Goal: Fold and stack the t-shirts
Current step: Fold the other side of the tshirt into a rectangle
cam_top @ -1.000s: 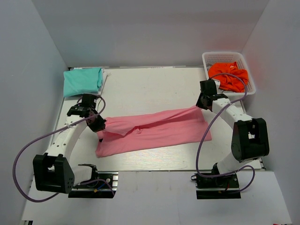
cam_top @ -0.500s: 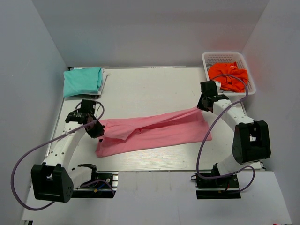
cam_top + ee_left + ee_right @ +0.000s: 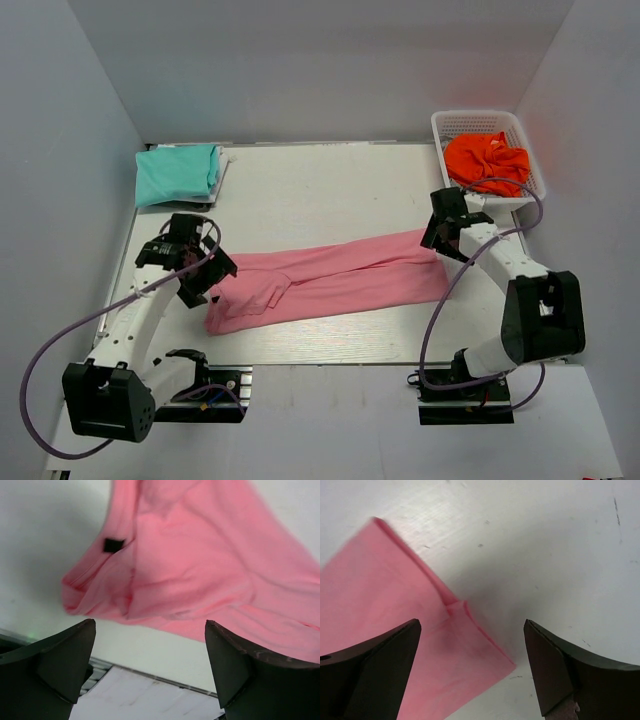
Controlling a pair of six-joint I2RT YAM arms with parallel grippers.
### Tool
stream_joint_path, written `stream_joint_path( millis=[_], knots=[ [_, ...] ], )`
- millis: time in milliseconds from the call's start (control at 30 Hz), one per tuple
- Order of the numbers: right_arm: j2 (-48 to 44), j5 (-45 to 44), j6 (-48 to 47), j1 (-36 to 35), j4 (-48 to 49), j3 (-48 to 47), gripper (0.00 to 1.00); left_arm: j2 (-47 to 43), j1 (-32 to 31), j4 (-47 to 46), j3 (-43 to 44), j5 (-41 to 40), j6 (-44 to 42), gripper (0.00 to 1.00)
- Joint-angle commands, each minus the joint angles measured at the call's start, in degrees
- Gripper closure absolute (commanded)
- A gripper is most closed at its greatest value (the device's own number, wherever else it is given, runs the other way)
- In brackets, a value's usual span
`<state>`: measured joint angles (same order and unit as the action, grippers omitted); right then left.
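Observation:
The light pink t-shirt [image 3: 335, 280] lies flat across the middle of the table as a long folded band. Its left end [image 3: 200, 565] bunches up in the left wrist view, and its right corner [image 3: 385, 615] shows in the right wrist view. My left gripper [image 3: 210, 278] hovers over that left end, open [image 3: 149, 624], with nothing between its fingers. My right gripper [image 3: 440, 240] hangs above the right end, also open [image 3: 471, 622] and holding nothing. The teal t-shirt [image 3: 178, 172] rests folded at the far left corner, away from both grippers.
A white basket [image 3: 445, 125] at the far right holds a crumpled orange cloth [image 3: 488, 160]. Bare white table [image 3: 320, 190] stretches between the teal shirt and the basket. The table's near edge [image 3: 150, 677] shows just below the pink cloth.
Both grippers have opened and let go of the pink shirt's ends. The raised fold has dropped flat onto the band. Both arms shifted slightly toward the near side.

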<state>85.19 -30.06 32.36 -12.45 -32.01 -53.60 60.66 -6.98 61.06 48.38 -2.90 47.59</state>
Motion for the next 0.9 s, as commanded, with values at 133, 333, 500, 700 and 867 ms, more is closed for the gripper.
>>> stream_joint_path(
  millis=[133,333,500,700,867],
  knots=[
    [-10.12,17.47,-9.06,-1.00,13.44,1.03,0.09,9.19,-0.22,-17.18,4.18,8.86,-3.99,0.00],
    [-12.06,40.85,-11.79,-5.03,21.54,5.34,0.09,21.15,-0.22,-23.00,4.18,10.38,-5.23,0.00],
    [-8.73,55.88,-8.99,-16.45,25.68,5.88,0.09,25.11,-0.22,-30.71,0.85,8.26,-5.23,0.00],
    [-1.35,56.00,-5.73,-34.64,34.02,2.54,0.09,28.72,0.92,-33.20,-1.10,8.70,-5.76,0.00],
    [9.60,54.67,-3.27,-40.71,39.57,-2.71,0.16,28.11,0.92,-35.57,-4.34,9.31,-6.37,0.00]
  ],
)
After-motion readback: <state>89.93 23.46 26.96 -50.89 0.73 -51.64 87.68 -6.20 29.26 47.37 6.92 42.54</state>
